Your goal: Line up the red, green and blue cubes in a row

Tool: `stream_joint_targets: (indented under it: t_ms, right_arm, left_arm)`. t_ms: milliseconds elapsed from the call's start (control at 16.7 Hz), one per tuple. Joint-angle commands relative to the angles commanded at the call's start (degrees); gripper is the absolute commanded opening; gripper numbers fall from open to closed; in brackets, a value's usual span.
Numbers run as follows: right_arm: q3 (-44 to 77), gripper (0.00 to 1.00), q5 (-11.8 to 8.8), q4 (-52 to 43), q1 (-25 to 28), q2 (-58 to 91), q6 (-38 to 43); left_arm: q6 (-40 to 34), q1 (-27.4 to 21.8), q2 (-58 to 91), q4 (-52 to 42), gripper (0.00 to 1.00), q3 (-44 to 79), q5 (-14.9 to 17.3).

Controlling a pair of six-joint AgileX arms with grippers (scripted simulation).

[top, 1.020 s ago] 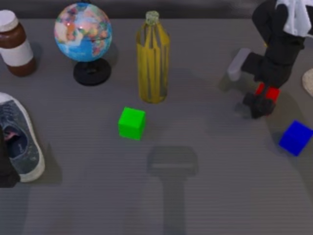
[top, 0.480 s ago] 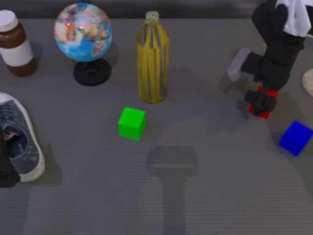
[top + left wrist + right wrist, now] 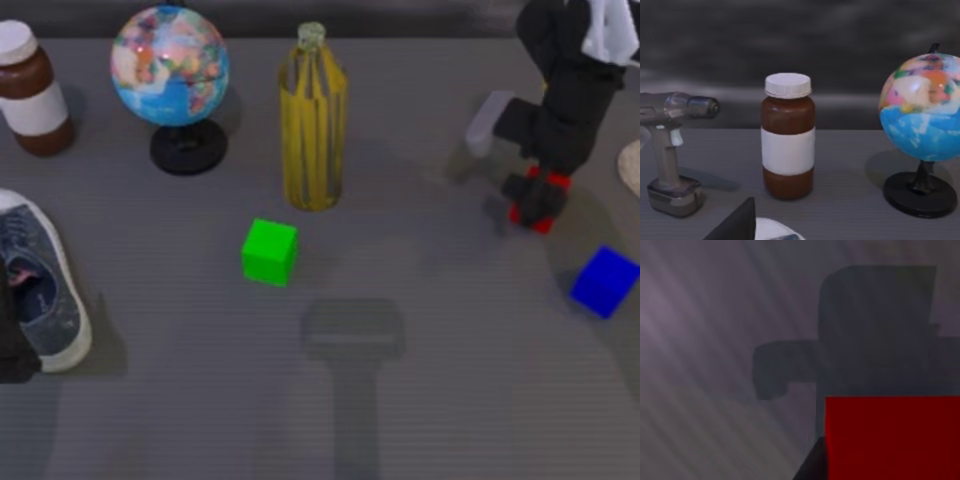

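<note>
Right end effector point(image 3: 535, 196) is at the far right of the counter point(image 3: 420, 400), sitting directly over the red cube point(image 3: 541, 217). Its dark fingers cover most of the cube from above; red shows on both flanks and at the near edge. Fingers appear clamped on the cube's sides. Cannot tell whether the cube rests on the counter or is raised off it.

Right wrist view: red cube point(image 3: 892, 437) fills the corner nearest the lens, with grey counter and a dark shadow beyond it.

Blue cube point(image 3: 604, 282) lies nearer the camera and further right than the red cube, apart from it, turned at an angle. Green cube point(image 3: 269, 251) is near the counter's centre, well apart from both others, just in front of the yellow bottle point(image 3: 312, 120).

Left arm sits at the left edge, by the shoe point(image 3: 40, 290); cannot tell the state of its end effector. Its wrist view shows a brown jar point(image 3: 788, 135), a globe point(image 3: 922, 120) and a drill point(image 3: 667, 150).

Far left of the counter: jar point(image 3: 28, 86) and globe point(image 3: 172, 70).
</note>
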Motion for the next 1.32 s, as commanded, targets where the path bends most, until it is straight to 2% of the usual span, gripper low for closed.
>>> stream_joint_targets:
  t_ms: [360, 660, 780, 1020, 1320]
  right_arm:
    - [8.83, 0.0, 0.06, -11.37, 0.35, -2.05, 0.0]
    - [9.03, 0.0, 0.05, -11.56, 0.2, -2.0, 0.14]
    - [9.25, 0.0, 0.03, -11.71, 2.21, -2.04, 0.76]
    - [9.73, 0.0, -0.03, -12.35, 12.69, -2.47, 4.2]
    - [9.34, 0.0, -0.18, -13.68, 32.31, -3.37, 10.39]
  left_arm:
    - [0.0, 0.0, 0.0, 0.0, 1.0, 0.0, 0.0]
    - [0.0, 0.0, 0.0, 0.0, 1.0, 0.0, 0.0]
    - [0.0, 0.0, 0.0, 0.0, 1.0, 0.0, 0.0]
    - [0.0, 0.0, 0.0, 0.0, 1.0, 0.0, 0.0]
    - [0.0, 0.0, 0.0, 0.0, 1.0, 0.0, 0.0]
